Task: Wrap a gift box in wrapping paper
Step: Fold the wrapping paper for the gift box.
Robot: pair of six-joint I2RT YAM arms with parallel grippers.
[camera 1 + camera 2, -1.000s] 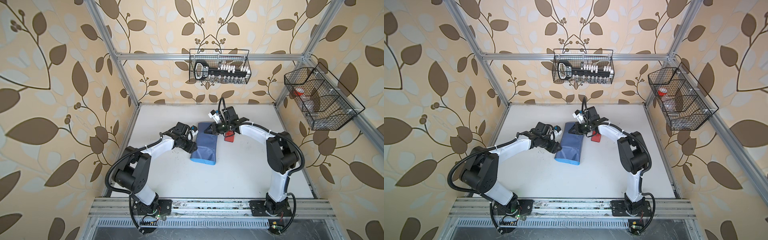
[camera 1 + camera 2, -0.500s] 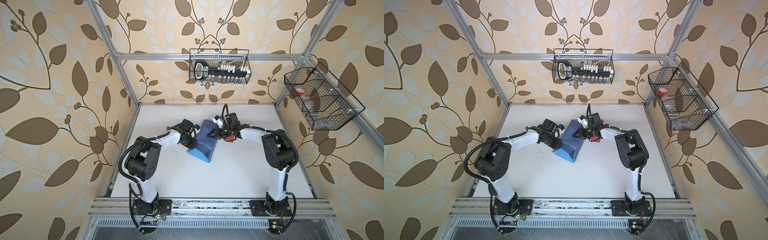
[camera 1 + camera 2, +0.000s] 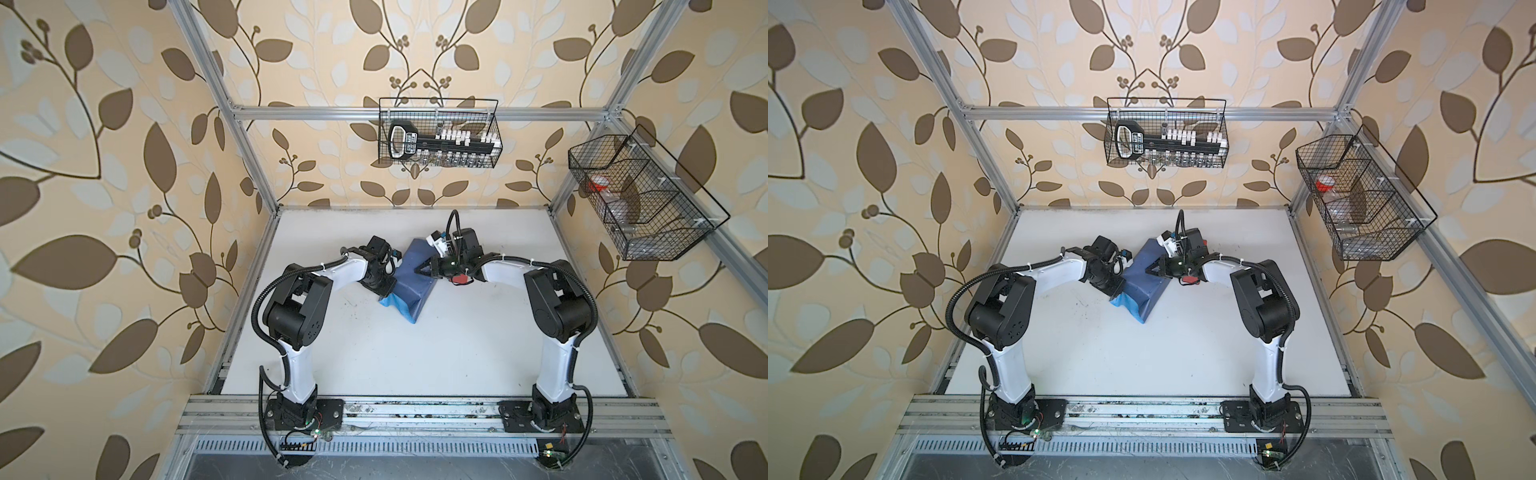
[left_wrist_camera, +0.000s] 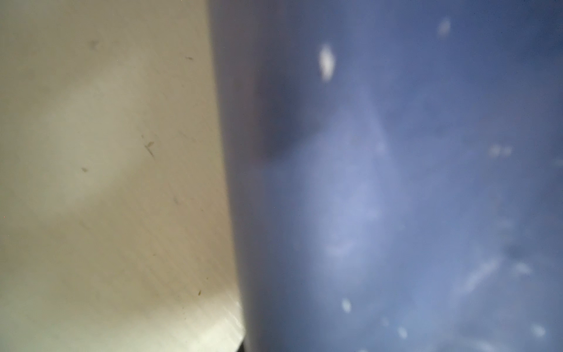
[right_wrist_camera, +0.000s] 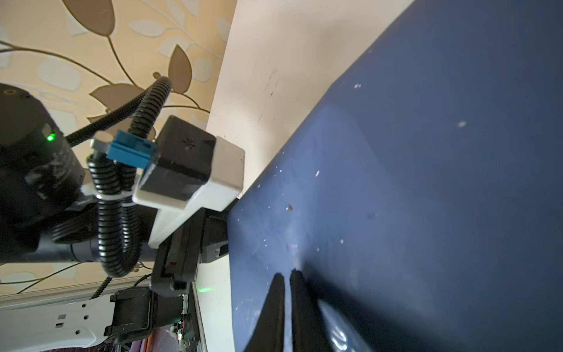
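The wrapping paper [image 3: 409,286] [image 3: 1142,286] lies as a dark slate-blue bundle in mid table, with its light sky-blue face showing at the near left edge. The gift box is hidden inside it. My left gripper [image 3: 384,289] [image 3: 1116,289] is shut on the paper's left edge. In the left wrist view the blurred paper [image 4: 396,183] fills the right half or so of the frame and covers the jaws. My right gripper [image 3: 419,270] [image 5: 288,274] is on top of the bundle, shut on the paper [image 5: 396,183], and a crease runs out from its tips.
A red tape dispenser [image 3: 459,278] [image 3: 1190,280] sits under the right wrist, just right of the bundle. A wire basket [image 3: 438,133] hangs on the back wall and another wire basket [image 3: 648,199] on the right wall. The white table [image 3: 415,365] stretches toward the front rail.
The left gripper has shut on the paper's left edge. The bundle has turned from lying straight to slanting, its left side raised. The right gripper stayed shut on top and came down a little.
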